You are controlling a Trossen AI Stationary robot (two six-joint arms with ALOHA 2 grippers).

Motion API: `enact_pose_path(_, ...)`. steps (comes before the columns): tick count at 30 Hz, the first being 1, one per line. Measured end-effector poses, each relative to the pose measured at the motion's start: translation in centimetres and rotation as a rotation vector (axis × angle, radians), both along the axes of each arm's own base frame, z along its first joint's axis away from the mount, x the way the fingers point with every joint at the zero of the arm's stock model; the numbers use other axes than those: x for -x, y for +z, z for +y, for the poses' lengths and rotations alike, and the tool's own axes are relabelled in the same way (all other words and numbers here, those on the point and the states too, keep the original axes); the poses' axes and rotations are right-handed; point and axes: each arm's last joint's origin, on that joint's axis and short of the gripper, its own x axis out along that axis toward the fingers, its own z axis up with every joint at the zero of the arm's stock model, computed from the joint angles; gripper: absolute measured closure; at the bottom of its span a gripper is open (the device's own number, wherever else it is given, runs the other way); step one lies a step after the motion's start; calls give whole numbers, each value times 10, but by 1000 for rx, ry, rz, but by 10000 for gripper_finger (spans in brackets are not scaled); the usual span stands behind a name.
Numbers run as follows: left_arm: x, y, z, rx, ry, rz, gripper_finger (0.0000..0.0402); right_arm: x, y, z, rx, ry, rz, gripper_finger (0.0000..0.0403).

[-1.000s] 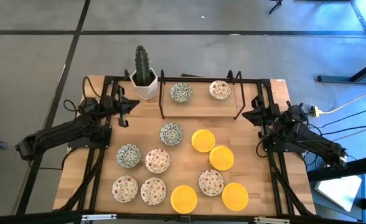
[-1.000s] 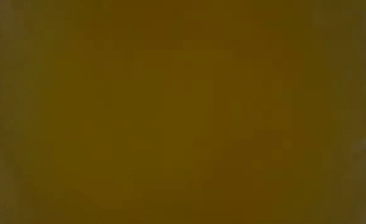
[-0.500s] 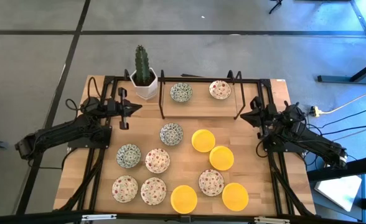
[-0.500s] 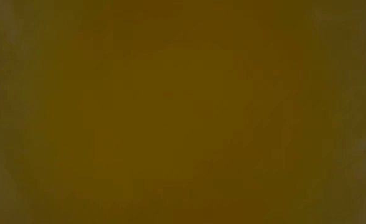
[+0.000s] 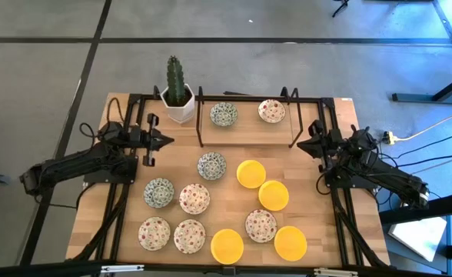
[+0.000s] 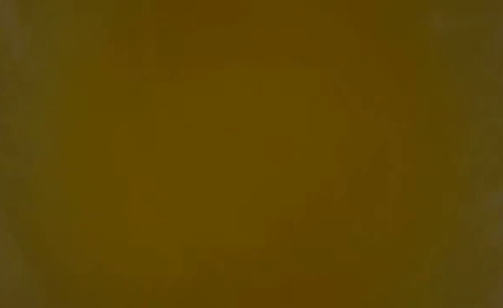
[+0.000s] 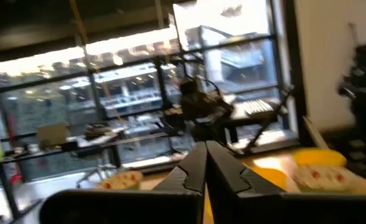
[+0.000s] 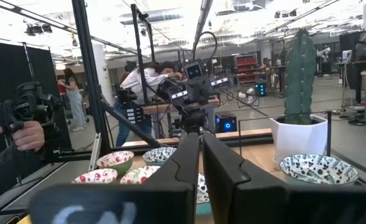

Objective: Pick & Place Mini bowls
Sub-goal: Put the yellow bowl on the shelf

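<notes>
Several mini bowls rest on their bases on the wooden table (image 5: 318,231). Yellow ones (image 5: 250,174) lie in the middle and near the front. Red-speckled ones (image 5: 194,198) and blue-green ones (image 5: 211,165) lie left of them. A blue-green bowl (image 5: 224,115) and a red-speckled bowl (image 5: 271,111) sit at the far side. My left gripper (image 5: 169,140) is shut above the table's left part, clear of every bowl. My right gripper (image 5: 300,145) is shut at the right, also clear. The low view shows only a brownish-yellow blur.
A white pot with a cactus (image 5: 178,96) stands at the far left corner. A black rack (image 5: 245,143) frames the two far bowls, and black frame bars run along both table sides. In the right wrist view people (image 8: 21,127) stand in the room beyond the table.
My left gripper has swung a little toward the table's near edge and now points straight across toward the right edge, staying shut. The bowls have not moved.
</notes>
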Motion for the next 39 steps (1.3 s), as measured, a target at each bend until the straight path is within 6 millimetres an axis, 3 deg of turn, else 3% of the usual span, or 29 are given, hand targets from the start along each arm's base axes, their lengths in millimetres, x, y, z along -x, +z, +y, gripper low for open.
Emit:
enact_pose_path(8, -7, 1, -15, -132, 69, 33, 400, -2, -1, 5, 33, 47, 11, 379)
enact_pose_path(15, -8, 0, -11, -130, 233, 86, 400, -3, -2, 6, 75, 60, 14, 379)
enact_pose_path(23, -9, -9, -11, -88, 200, 174, 398, -1, 5, 6, 116, 16, -54, 379)
enact_pose_path(29, -9, -20, -18, -176, -1, 117, 399, -3, 0, 5, 62, 15, -3, 379)
enact_pose_path(39, -4, -16, -16, -133, 70, 73, 399, -3, -3, 5, 27, 2, 23, 379)
